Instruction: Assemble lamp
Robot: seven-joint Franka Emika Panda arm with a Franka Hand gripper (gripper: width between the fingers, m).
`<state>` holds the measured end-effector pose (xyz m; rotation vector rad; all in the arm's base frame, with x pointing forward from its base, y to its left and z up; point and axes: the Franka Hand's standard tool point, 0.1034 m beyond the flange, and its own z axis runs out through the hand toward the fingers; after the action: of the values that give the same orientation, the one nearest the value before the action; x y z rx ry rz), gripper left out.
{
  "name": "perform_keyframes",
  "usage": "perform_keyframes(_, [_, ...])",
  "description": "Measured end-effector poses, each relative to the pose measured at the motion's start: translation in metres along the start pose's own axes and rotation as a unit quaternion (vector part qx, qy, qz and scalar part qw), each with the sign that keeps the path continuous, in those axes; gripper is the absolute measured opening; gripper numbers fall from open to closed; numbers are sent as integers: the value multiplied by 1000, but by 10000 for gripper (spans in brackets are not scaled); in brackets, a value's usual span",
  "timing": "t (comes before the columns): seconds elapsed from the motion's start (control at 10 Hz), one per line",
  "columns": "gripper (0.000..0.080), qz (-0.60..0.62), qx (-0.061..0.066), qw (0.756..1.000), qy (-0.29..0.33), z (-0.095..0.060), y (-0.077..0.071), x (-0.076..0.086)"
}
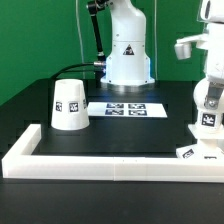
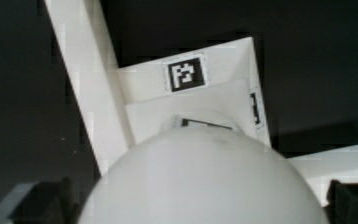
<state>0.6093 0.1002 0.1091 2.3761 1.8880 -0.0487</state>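
My gripper (image 1: pixel 207 112) is at the exterior view's right, shut on the small round white bulb (image 1: pixel 206 102), which carries a tag. In the wrist view the bulb (image 2: pixel 194 175) fills the foreground between my dark fingers (image 2: pixel 37 203). The low angular base block (image 1: pixel 195 153) lies just below the bulb, by the front right rail corner. In the wrist view its tagged face (image 2: pixel 197 78) shows beyond the bulb. I cannot tell whether bulb and base touch. The tapered cone shade (image 1: pixel 68 104) stands upright at the exterior view's left, apart from my gripper.
The long low white border rail (image 1: pixel 100 160) runs along the front and up the left side; it also shows in the wrist view (image 2: pixel 91 85). The marker board (image 1: pixel 125 108) lies in the middle, before the robot's white pedestal (image 1: pixel 128 55).
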Motion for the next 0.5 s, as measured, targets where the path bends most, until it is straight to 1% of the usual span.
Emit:
perform_keyframes(0.1, [611, 1, 0, 1000, 0, 0, 0, 0])
perform_keyframes(0.2, [576, 1, 0, 1000, 0, 0, 0, -1])
perform_keyframes(0.4, [576, 17, 0, 1000, 0, 0, 0, -1])
perform_keyframes(0.5, [576, 68, 2, 998, 0, 0, 0, -2])
